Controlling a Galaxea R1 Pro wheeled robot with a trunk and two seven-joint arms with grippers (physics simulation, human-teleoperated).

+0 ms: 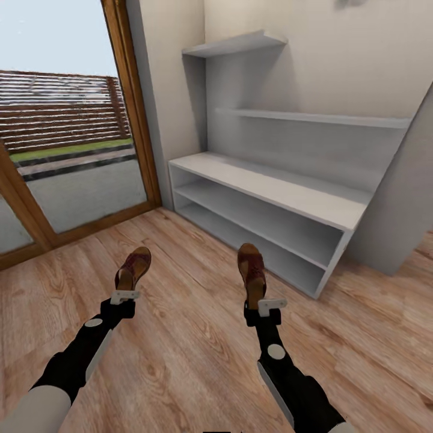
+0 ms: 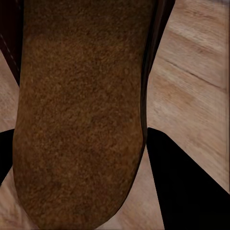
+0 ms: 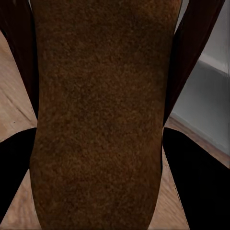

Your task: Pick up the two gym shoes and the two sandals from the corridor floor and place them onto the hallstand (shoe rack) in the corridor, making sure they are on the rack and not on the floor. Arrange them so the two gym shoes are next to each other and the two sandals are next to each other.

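With each gripper closed on 1 sandal, the left gripper (image 1: 122, 293) holding the left sandal (image 1: 133, 267) and the right gripper (image 1: 263, 300) the right sandal (image 1: 251, 272) above the floor (image 1: 180, 337), I would bring both level to the rack (image 1: 270, 186) top, side by side.

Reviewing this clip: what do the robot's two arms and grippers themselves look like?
Both arms are black with pale grey panels along the forearm and a round light-grey disc near the wrist. Upper segments are light grey. A small white bracket sits at the left gripper and the right gripper. The fingers look plain black. No cables visible.
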